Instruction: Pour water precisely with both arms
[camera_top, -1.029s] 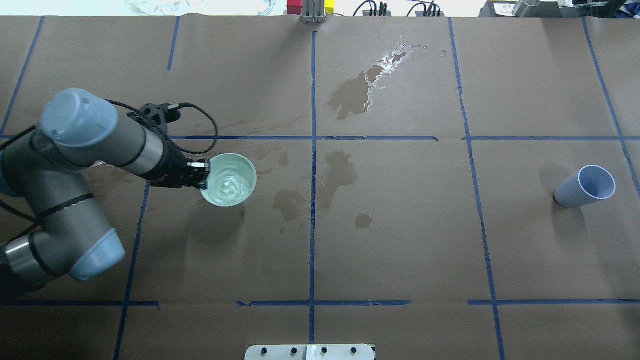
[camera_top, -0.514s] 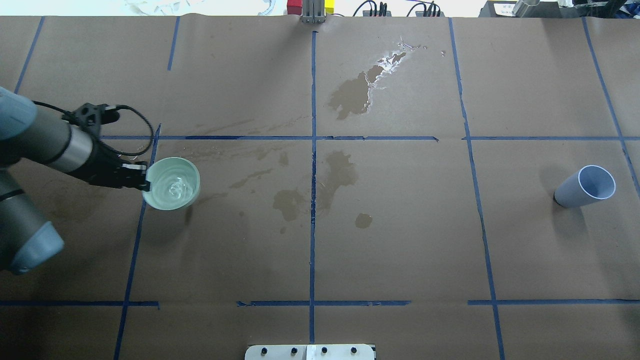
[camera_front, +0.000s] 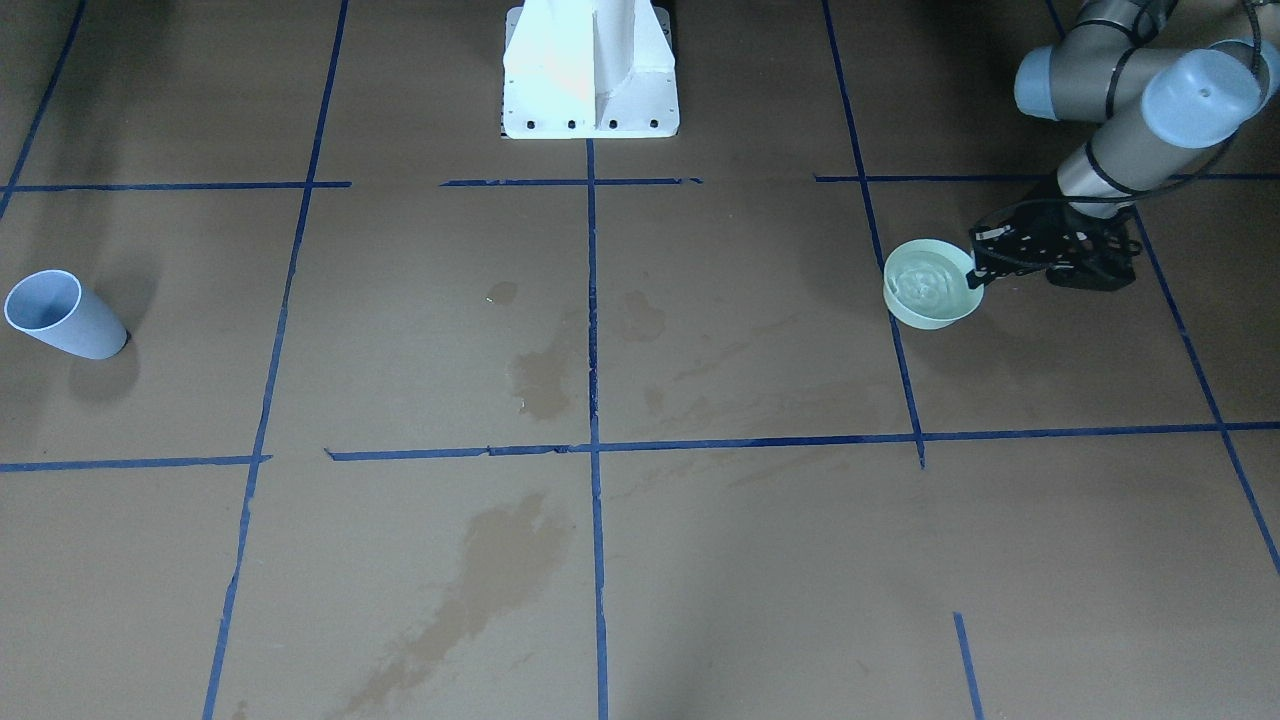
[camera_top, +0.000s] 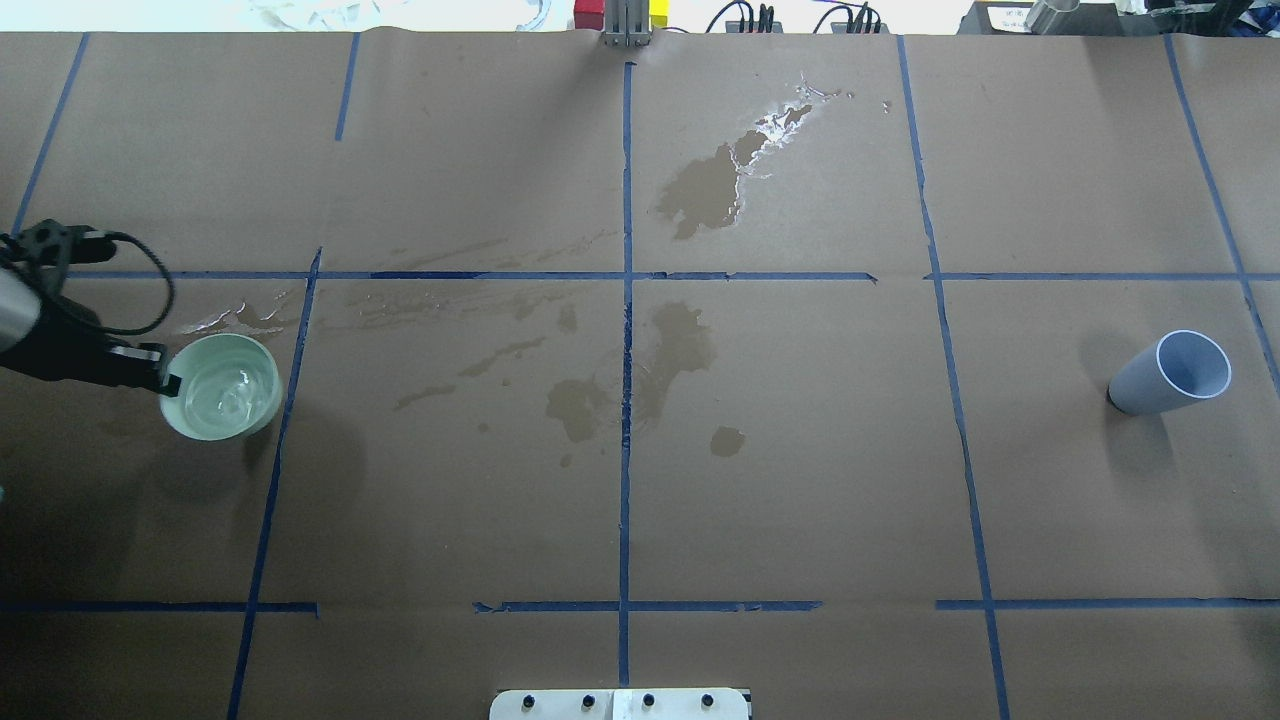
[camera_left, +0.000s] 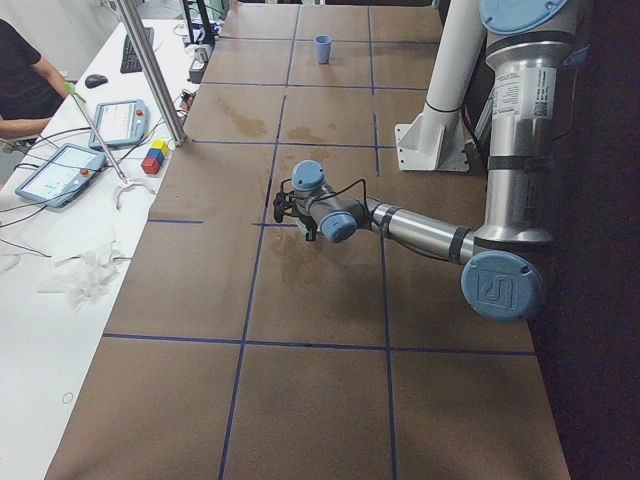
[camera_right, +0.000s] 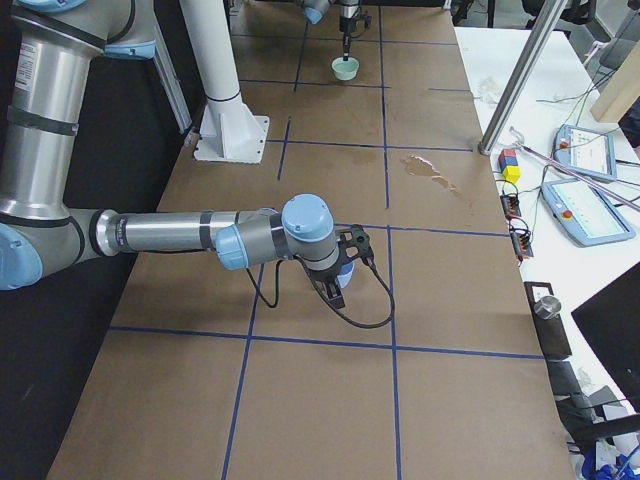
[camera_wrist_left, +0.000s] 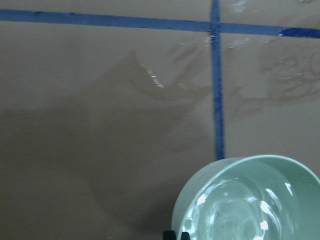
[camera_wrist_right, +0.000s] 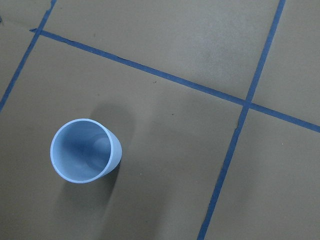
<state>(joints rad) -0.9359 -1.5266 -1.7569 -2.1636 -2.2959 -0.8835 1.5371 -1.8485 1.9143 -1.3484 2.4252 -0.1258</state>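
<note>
A pale green bowl (camera_top: 222, 388) (camera_front: 925, 284) holds the water (camera_top: 225, 392), seen as a glossy rippled sheen. My left gripper (camera_top: 168, 382) (camera_front: 973, 274) is shut on the bowl's rim at the table's far left and keeps it level. The left wrist view shows the bowl (camera_wrist_left: 250, 200) close at its lower edge. A light blue cup (camera_top: 1170, 372) (camera_front: 65, 315) stands empty at the far right. In the exterior right view the right gripper (camera_right: 340, 272) hangs by the cup; it is open. The right wrist view looks down into the cup (camera_wrist_right: 85, 150).
Dark wet stains (camera_top: 705, 190) (camera_top: 675, 350) mark the brown paper around the middle, and glossy drops (camera_top: 235, 318) lie near the bowl. The white pedestal (camera_front: 590, 70) stands at the robot's side. A side table with tablets (camera_left: 60, 175) and a seated person's arm flank the far edge.
My left arm has drawn back to the left with the bowl, from near the centre-left cell to the table's left edge. The blue cup has not moved.
</note>
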